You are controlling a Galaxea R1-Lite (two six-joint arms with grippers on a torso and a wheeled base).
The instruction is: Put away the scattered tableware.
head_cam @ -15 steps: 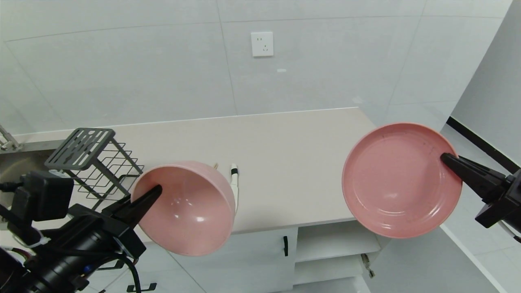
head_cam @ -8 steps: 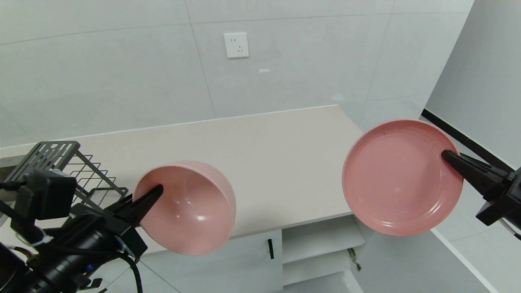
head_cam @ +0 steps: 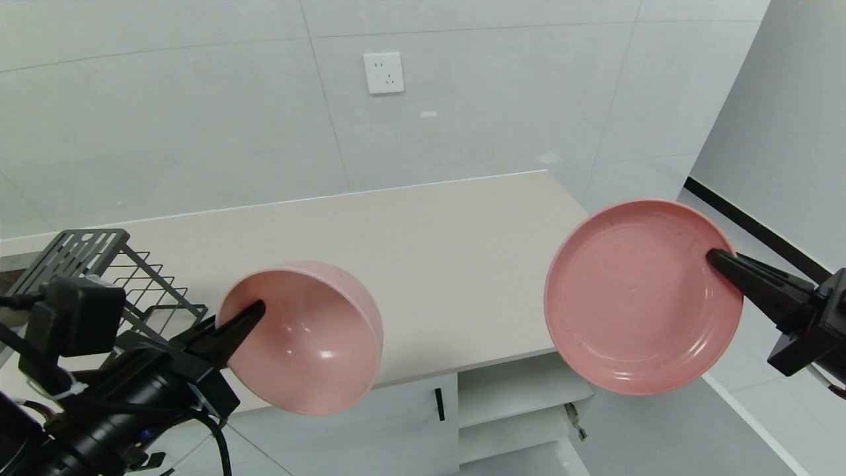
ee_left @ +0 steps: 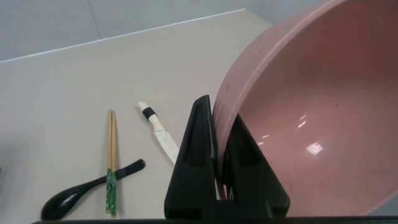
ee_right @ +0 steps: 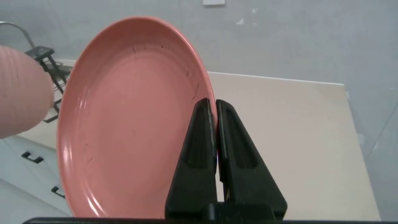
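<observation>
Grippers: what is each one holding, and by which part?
The left gripper is shut on the pink bowl, gripping its rim; the right gripper is shut on the pink plate, also gripping its rim.

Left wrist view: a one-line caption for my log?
Left gripper shut on the rim of a pink bowl; chopsticks, a black spoon and a white utensil lie on the counter.

Logged as a kitchen. Seen along a grey tiled wall (head_cam: 165,132) with a white socket (head_cam: 383,73): pale countertop (head_cam: 410,251), white cabinet (head_cam: 410,430) with a black handle (head_cam: 439,404) beneath, open shelves (head_cam: 515,390) beside it. Noted at the counter's left end a black wire dish rack (head_cam: 92,246). Also lying on the counter, loose tableware: chopsticks (ee_left: 112,143), black spoon (ee_left: 68,198), small knife (ee_left: 163,138).
</observation>
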